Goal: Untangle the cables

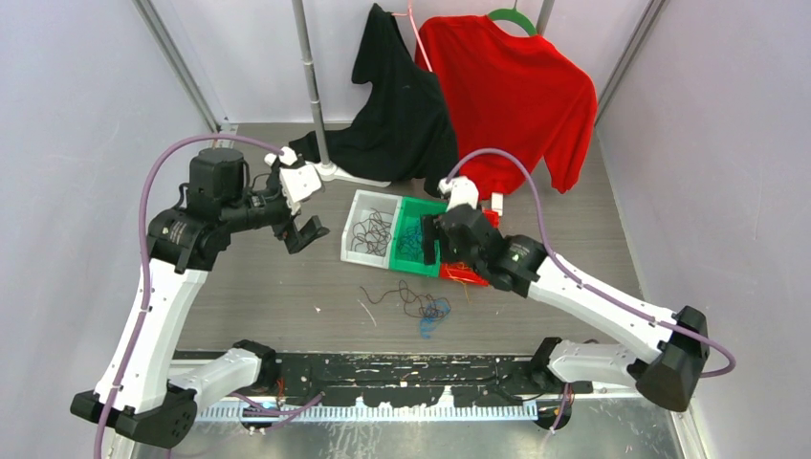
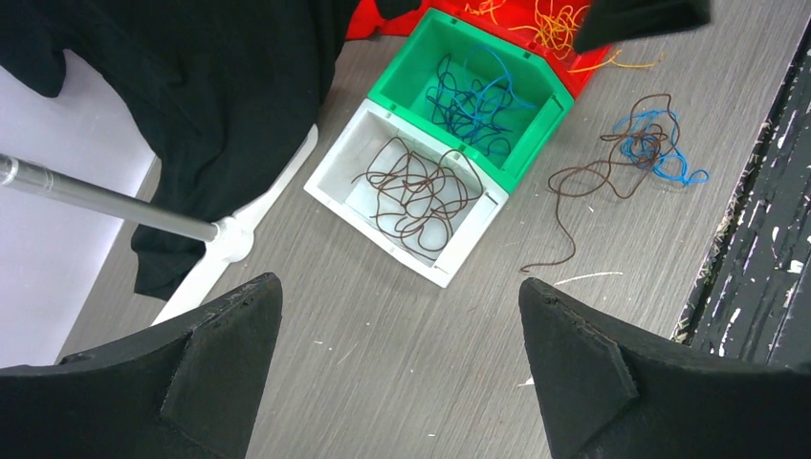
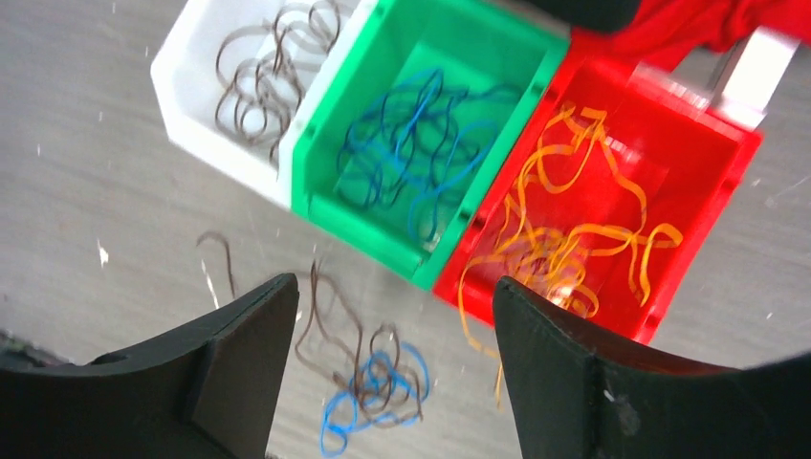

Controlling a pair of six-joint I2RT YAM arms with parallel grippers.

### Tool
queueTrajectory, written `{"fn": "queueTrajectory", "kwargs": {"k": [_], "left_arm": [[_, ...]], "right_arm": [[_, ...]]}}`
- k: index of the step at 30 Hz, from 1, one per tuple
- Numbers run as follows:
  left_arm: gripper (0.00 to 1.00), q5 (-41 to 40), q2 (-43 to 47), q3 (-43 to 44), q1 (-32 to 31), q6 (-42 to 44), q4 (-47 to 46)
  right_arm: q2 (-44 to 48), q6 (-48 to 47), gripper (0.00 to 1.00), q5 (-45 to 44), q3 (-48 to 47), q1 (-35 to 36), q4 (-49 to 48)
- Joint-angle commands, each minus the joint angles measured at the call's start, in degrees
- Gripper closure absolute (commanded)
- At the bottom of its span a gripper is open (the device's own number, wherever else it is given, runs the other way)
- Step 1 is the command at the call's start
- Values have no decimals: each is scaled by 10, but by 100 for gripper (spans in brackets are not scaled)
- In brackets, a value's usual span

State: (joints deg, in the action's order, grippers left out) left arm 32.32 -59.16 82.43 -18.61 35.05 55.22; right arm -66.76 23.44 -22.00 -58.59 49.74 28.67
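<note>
Claws first: the left claw (image 1: pixel 308 232) is spread wide apart and holds nothing, and the right claw (image 1: pixel 427 239) is spread apart too, with nothing in it. Closest to the arm bases, a small tangle (image 1: pixel 421 308) lies on the table (image 1: pixel 287 306). It is made of brown and blue cables twisted together, with one brown tail sticking out. I think this knot is the work that is left. Just behind it sit three boxes in a row, side by side. The white box (image 2: pixel 325 186) holds brown cables (image 2: pixel 416 191), the green box (image 2: pixel 531 148) holds blue cables (image 2: pixel 473 100), and the red box (image 3: pixel 708 239) holds orange cables (image 3: pixel 564 229). Each colour seems to get its own box so the strands do not mix. A few orange ends hang over the red box's near edge. The right claw hangs above the green and red boxes, looking down, with the tangle just in front of it. It may be open so it can pinch one strand. The left claw hovers off to the left of the white box, maybe ready to help hold the knot. Far at the back hang a black shirt (image 1: pixel 402 105) and a red shirt (image 1: pixel 512 86), which are not part of this job.
</note>
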Motion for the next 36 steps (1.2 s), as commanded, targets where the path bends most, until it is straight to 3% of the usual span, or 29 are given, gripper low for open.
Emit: {"fn": "queueTrajectory", "kwargs": {"k": [1, 10, 17, 20, 31, 36], "left_arm": [[7, -1, -4, 24, 3, 4, 4], [7, -7, -1, 22, 3, 7, 10], [7, -3, 0, 20, 3, 0, 7], [7, -6, 3, 22, 3, 4, 10], [7, -8, 14, 19, 3, 0, 11], [7, -8, 18, 26, 3, -24, 10]], "right_arm": [[43, 78, 20, -17, 41, 52, 63], [75, 191, 28, 69, 131, 188, 58], [-47, 213, 35, 77, 137, 224, 12], [-96, 207, 47, 70, 138, 224, 0], [-188, 185, 74, 11, 107, 224, -21], [-158, 145, 98, 20, 83, 227, -15]]}}
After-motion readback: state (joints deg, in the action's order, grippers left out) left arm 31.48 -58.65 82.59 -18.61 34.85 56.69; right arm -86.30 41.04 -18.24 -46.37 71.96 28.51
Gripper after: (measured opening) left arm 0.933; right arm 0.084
